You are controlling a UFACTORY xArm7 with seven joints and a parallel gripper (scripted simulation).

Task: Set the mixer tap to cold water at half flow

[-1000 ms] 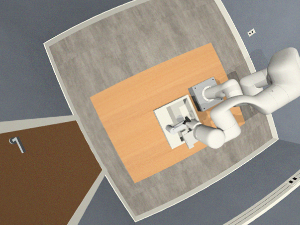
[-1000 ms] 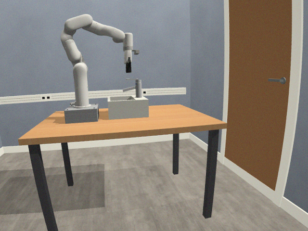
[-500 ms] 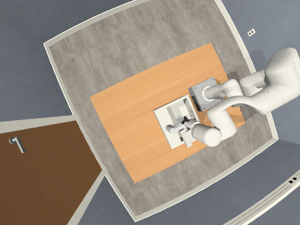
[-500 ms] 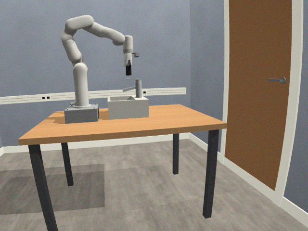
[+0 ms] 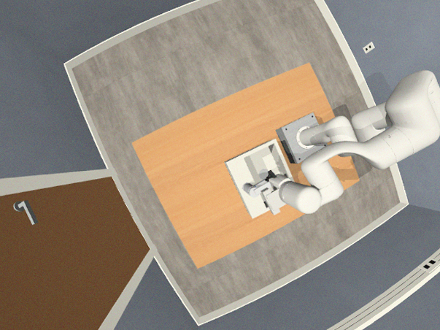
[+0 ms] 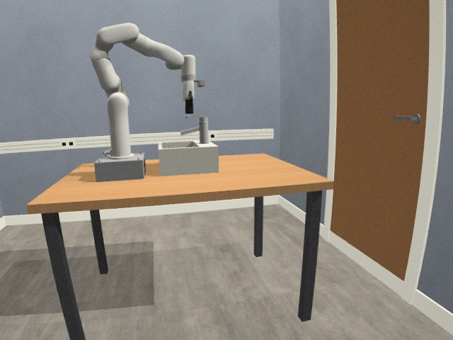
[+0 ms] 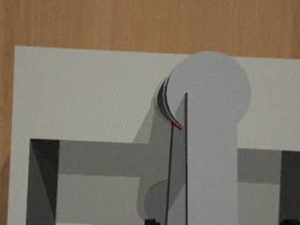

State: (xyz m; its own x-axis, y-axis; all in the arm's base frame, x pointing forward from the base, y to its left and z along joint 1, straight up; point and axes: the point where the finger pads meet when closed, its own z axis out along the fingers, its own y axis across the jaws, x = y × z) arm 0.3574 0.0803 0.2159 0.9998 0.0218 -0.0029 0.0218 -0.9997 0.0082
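The grey mixer tap [image 6: 203, 129] stands on the rim of a white sink box [image 6: 188, 158] on the table. Its thin lever [image 6: 192, 116] lies flat and points toward the arm's side; the spout [image 6: 189, 129] reaches over the basin. My gripper [image 6: 189, 108] hangs open and empty, pointing straight down just above the lever without touching it. In the wrist view the tap's round top [image 7: 211, 89] and the lever [image 7: 211, 164] fill the middle, with a small red mark [image 7: 176, 125] at the tap's edge. No blue dot shows. From above, the gripper [image 5: 268, 177] is over the sink [image 5: 258, 176].
The arm's grey base block [image 6: 119, 167] sits on the table left of the sink. A brown door [image 6: 380, 139] is at the right of the room. The wooden table top [image 6: 190, 180] extends in front of the sink.
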